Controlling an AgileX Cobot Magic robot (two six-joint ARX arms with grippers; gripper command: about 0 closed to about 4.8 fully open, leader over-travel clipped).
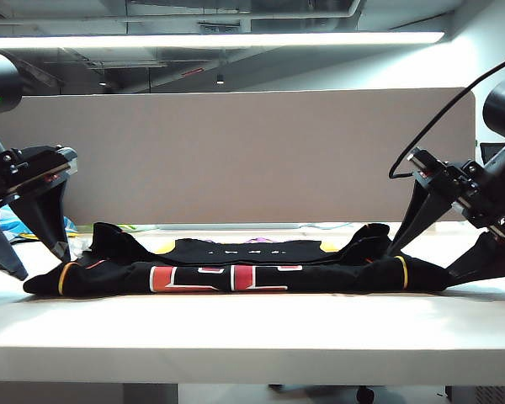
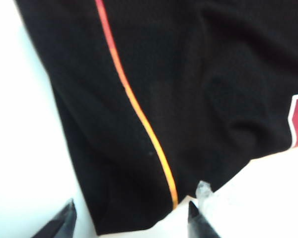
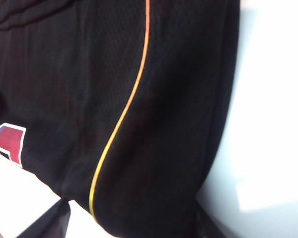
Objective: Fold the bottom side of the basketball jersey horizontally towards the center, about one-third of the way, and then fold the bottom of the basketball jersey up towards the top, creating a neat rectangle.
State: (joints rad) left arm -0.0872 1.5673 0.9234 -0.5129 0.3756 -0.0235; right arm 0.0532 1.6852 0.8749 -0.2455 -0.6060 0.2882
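The black basketball jersey point(image 1: 236, 273) lies folded in a long low band across the white table point(image 1: 252, 328), with red, white-outlined lettering facing the front and orange-yellow piping near each end. My left gripper point(image 1: 44, 265) hangs at the jersey's left end. In the left wrist view that gripper point(image 2: 130, 223) is open, its fingertips point(image 2: 64, 220) on either side of a jersey corner point(image 2: 139, 148) with the piping. My right gripper point(image 1: 421, 268) is at the jersey's right end. In the right wrist view it point(image 3: 131, 225) stands open wide around that end's corner point(image 3: 154, 148).
A beige partition point(image 1: 236, 151) closes off the back of the table. A light blue and yellow cloth point(image 1: 17, 225) shows behind the left arm. A small clear scrap point(image 2: 204, 191) clings to a left fingertip. The table's front edge point(image 1: 252, 358) runs across the exterior view.
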